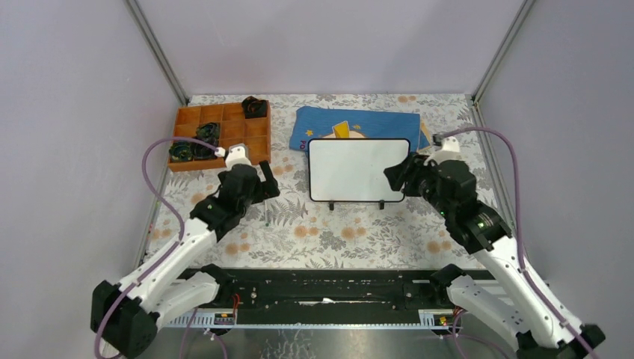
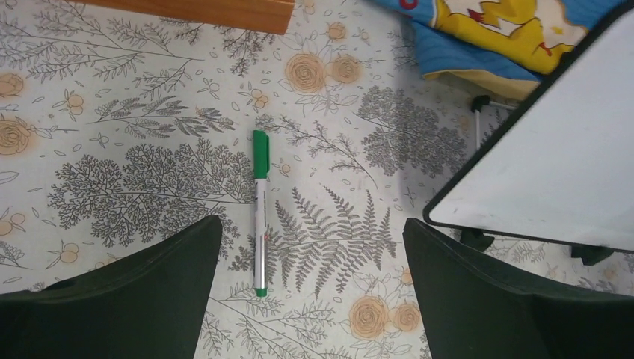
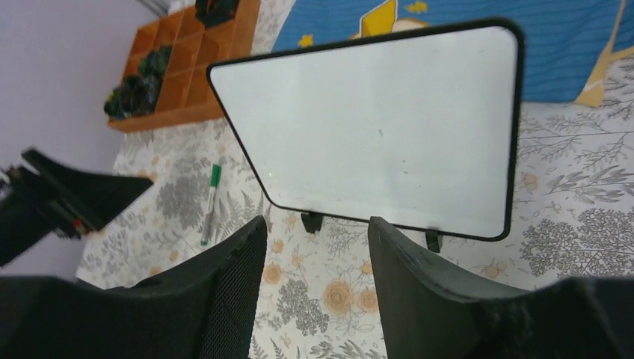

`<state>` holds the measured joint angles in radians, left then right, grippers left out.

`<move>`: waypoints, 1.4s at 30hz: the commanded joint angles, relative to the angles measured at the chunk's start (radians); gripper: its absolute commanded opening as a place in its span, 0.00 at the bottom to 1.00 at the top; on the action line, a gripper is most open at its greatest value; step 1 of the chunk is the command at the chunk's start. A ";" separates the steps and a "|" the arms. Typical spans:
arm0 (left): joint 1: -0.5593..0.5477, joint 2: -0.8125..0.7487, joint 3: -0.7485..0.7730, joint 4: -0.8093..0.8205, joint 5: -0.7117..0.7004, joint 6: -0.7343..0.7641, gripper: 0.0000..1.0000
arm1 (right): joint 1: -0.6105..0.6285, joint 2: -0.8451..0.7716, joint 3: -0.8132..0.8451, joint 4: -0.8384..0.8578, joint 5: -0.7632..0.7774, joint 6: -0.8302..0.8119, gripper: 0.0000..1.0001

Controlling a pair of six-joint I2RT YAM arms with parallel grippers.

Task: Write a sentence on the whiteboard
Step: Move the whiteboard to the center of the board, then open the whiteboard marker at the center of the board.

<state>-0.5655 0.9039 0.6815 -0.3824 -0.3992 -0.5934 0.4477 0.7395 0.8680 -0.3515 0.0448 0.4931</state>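
The whiteboard point(image 1: 359, 170) stands upright on two black feet at mid table. Its white face point(image 3: 374, 127) is blank; no green sentence shows on it. A capped green-and-white marker point(image 2: 259, 209) lies flat on the flowered tablecloth, left of the board, and also shows in the right wrist view point(image 3: 211, 202). My left gripper point(image 2: 312, 223) is open and empty above the marker, which lies nearer its left finger. In the top view the left gripper point(image 1: 263, 183) is left of the board. My right gripper point(image 1: 398, 173) is open and empty at the board's right edge, facing the board point(image 3: 317, 221).
An orange compartment tray point(image 1: 220, 134) with dark objects sits at the back left. A blue cloth with yellow cartoon print point(image 1: 359, 123) lies behind the board. Grey walls close in the table on three sides. The board's corner point(image 2: 553, 172) is close to my left gripper's right finger.
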 commanded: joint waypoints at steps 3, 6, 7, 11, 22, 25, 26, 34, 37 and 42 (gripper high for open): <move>0.154 0.095 0.074 0.031 0.221 0.033 0.99 | 0.292 0.099 0.071 0.043 0.355 -0.094 0.60; 0.228 0.104 0.050 0.062 0.312 0.056 0.99 | 0.384 0.105 0.050 0.043 0.463 -0.133 0.62; 0.252 0.106 0.042 0.073 0.331 0.058 0.99 | 0.405 0.099 0.033 0.049 0.491 -0.142 0.63; 0.271 0.073 -0.005 0.144 0.310 0.045 0.99 | 0.427 0.081 -0.016 0.045 0.531 -0.153 0.66; 0.288 0.233 0.031 0.072 0.370 0.018 0.99 | 0.427 -0.057 -0.195 0.177 0.502 -0.085 0.77; 0.288 0.331 0.068 0.027 0.418 0.064 0.95 | 0.427 -0.062 -0.171 0.127 0.463 -0.100 0.77; 0.289 0.353 0.075 0.019 0.424 0.084 0.95 | 0.427 -0.062 -0.159 0.108 0.455 -0.107 0.77; 0.289 0.517 0.152 -0.055 0.377 0.161 0.87 | 0.428 -0.102 -0.131 0.049 0.416 -0.134 0.75; 0.288 0.563 0.162 -0.057 0.365 0.170 0.83 | 0.427 -0.107 -0.124 0.038 0.420 -0.138 0.75; 0.289 0.638 0.193 -0.056 0.378 0.191 0.64 | 0.427 -0.115 -0.123 0.031 0.418 -0.134 0.74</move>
<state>-0.2844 1.4975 0.8284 -0.4183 -0.0151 -0.4477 0.8700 0.6361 0.7036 -0.3183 0.4686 0.3729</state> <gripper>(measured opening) 0.699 0.746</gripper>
